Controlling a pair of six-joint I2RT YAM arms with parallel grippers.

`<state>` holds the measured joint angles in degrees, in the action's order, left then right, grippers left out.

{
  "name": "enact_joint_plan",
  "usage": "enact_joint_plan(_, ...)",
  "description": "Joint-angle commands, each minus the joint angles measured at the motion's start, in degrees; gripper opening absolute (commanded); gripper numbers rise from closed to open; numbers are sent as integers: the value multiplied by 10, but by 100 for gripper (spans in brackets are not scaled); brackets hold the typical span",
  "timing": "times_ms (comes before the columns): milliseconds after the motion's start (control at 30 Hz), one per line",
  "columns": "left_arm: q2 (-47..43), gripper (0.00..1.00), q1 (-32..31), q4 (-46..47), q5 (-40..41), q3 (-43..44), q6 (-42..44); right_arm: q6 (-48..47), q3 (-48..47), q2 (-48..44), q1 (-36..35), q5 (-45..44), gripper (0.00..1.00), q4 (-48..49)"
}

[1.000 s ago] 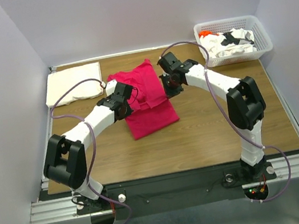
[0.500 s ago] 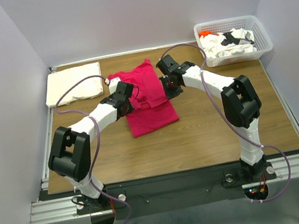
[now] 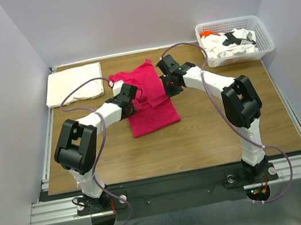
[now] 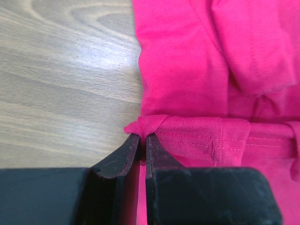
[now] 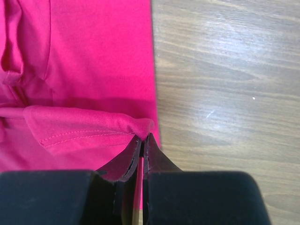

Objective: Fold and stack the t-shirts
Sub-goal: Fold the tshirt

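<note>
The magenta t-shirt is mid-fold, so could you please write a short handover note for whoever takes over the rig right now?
Left gripper: fingers shut on a pinched hem corner at the left edge of the magenta t-shirt.
Right gripper: fingers shut on the same hem at its right edge.
Cream t-shirt: folded, far left corner of the table.
Done: one shirt folded; magenta one partly folded.
Left: finish this fold, probably stack it on the cream one, then fold the printed white and orange shirts in the white basket.
</note>
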<state>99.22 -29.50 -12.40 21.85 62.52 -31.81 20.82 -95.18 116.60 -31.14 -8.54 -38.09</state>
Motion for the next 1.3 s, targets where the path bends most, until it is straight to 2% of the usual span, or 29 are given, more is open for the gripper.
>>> enact_joint_plan(0, 13, 6, 8, -9, 48, 10, -9, -1, -14, 16, 5, -34, 1, 35)
enact_joint_plan(67, 20, 9, 8, -12, 47, 15, -11, -2, -16, 19, 6, -33, 2, 41)
enact_joint_plan(167, 20, 21, 8, -13, 42, 23, -11, -4, -20, 22, 5, -25, 9, 50)
enact_joint_plan(267, 12, 43, 8, -14, 43, 28, -9, -3, -21, 16, 5, -19, 22, 55)
enact_joint_plan(300, 8, 55, 8, -15, 42, 30, -8, -3, -21, 13, 5, -18, 30, 56)
enact_joint_plan(367, -6, 64, 8, -23, 41, 36, -9, -3, -20, -4, 5, -14, 38, 57)
enact_joint_plan(400, -13, 73, 8, -25, 40, 37, -11, -3, -15, -12, 5, -4, 41, 58)
enact_joint_plan(467, -37, 78, 8, -47, 38, 43, -23, -10, -2, -44, 5, 19, 41, 72)
enact_joint_plan(667, -111, 78, -16, -103, 30, 35, -71, -13, 68, -95, -2, 107, 40, 125)
enact_joint_plan(767, -139, 71, -48, -99, 16, 8, -99, -15, 93, -96, -12, 133, 31, 149)
enact_joint_plan(867, -146, 51, -79, -69, -2, -27, -113, -9, 104, -79, -20, 156, 24, 170)
enact_joint_plan(1033, -103, 36, -116, -34, -18, -45, -108, -3, 100, -44, -23, 171, 18, 198)
enact_joint_plan(1267, -30, 31, -143, -15, -32, -42, -98, -4, 77, 8, -23, 186, 16, 205)
